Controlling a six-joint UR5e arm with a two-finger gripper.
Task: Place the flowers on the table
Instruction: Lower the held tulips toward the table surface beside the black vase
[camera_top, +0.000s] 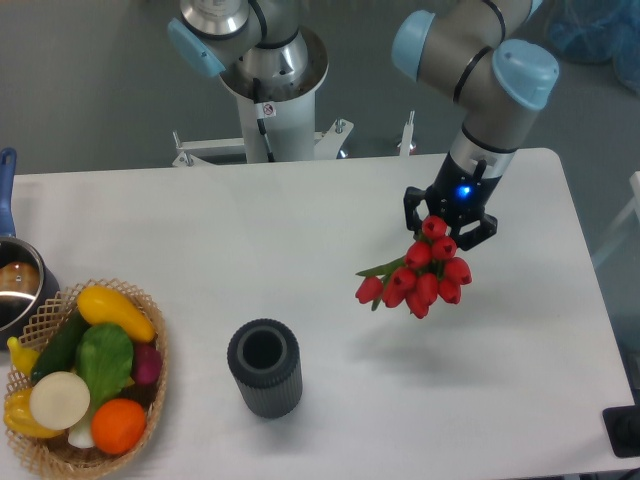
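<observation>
The flowers (420, 275), a bunch of red tulips with a few green leaves, hang in the air over the right part of the white table (300, 240). Their blooms point toward the camera and hide the stems. My gripper (449, 222) sits directly behind the bunch with its black fingers on either side of the topmost blooms, shut on the flowers. A soft shadow of the bunch falls on the table below it.
A dark ribbed cylindrical vase (264, 367) stands open-topped at the front middle. A wicker basket of vegetables (85, 375) sits at the front left, with a metal pot (15, 285) behind it at the left edge. The robot base (270, 90) rises behind the table.
</observation>
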